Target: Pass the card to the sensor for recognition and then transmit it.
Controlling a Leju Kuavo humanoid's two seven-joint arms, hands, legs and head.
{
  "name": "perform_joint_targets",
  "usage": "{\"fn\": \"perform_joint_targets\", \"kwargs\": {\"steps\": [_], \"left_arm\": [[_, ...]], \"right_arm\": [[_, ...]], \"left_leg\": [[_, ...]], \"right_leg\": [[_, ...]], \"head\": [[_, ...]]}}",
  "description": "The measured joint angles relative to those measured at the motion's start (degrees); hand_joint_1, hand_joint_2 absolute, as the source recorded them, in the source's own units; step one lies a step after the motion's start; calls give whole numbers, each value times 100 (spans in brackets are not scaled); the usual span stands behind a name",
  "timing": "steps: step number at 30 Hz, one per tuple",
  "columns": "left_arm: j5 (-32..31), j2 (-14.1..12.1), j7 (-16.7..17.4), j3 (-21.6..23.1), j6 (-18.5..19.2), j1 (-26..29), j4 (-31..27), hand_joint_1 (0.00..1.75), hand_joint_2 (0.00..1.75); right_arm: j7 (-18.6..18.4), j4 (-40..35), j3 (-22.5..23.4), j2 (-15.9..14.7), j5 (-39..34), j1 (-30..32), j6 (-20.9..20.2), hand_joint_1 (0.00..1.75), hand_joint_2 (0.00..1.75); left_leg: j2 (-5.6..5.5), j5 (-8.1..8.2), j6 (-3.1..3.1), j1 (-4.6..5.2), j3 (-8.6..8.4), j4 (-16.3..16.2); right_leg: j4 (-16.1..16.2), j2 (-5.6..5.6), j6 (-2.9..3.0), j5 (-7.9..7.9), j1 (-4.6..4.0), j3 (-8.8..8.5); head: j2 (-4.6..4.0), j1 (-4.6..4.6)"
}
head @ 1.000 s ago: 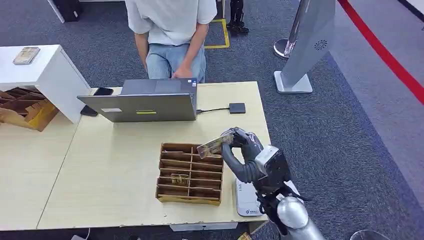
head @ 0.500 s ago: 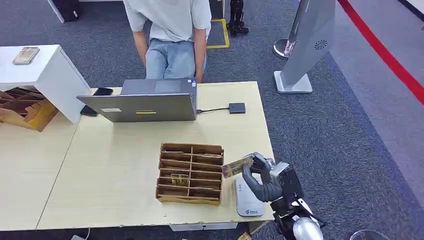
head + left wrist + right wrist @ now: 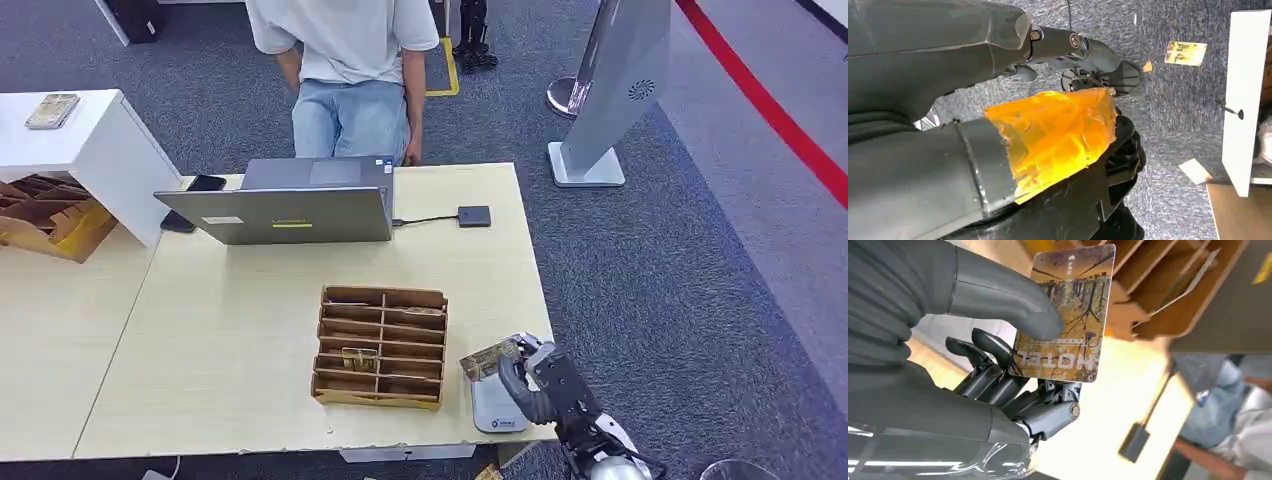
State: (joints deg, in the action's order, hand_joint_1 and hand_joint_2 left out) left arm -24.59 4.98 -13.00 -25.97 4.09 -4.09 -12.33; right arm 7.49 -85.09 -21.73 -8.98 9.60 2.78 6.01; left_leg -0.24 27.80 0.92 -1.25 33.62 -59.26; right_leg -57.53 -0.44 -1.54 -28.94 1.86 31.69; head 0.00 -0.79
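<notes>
1. Right hand (image 3: 540,378): clamped on the card (image 3: 487,359), thumb (image 3: 1013,302) against its printed face, fingers (image 3: 993,372) behind.
2. Card: held directly above the white sensor (image 3: 493,403) at the table (image 3: 230,330) edge.
3. Left hand: open and empty, hanging down toward the floor.

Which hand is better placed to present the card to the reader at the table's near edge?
Right. The right hand already pinches the hotel card and holds it directly over the white card reader. The left arm hangs by the floor, away from the table.

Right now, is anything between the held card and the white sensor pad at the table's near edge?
Nothing visible. The right hand pinches the card directly above the sensor pad; the cardboard organizer sits beside it, not between.
</notes>
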Motion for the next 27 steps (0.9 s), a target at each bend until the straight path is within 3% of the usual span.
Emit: {"fn": "perform_joint_targets", "kwargs": {"steps": [11,27], "left_arm": [[0,-11,13,0,20,0,0,0,0],[-61,-28,90,0,50,-4,0,0,0]], "right_arm": [[-594,553,-135,-11,1243,-260,538,175,175],[-1263,920,-116,-11,1980,-385,367,175,175]], "left_leg": [[-1,0,0,0,0,0],[0,0,0,0,-4,0]], "right_leg": [[0,-1,0,0,0,-1],[0,0,0,0,0,-3]], "head": [[0,2],[0,2]]}}
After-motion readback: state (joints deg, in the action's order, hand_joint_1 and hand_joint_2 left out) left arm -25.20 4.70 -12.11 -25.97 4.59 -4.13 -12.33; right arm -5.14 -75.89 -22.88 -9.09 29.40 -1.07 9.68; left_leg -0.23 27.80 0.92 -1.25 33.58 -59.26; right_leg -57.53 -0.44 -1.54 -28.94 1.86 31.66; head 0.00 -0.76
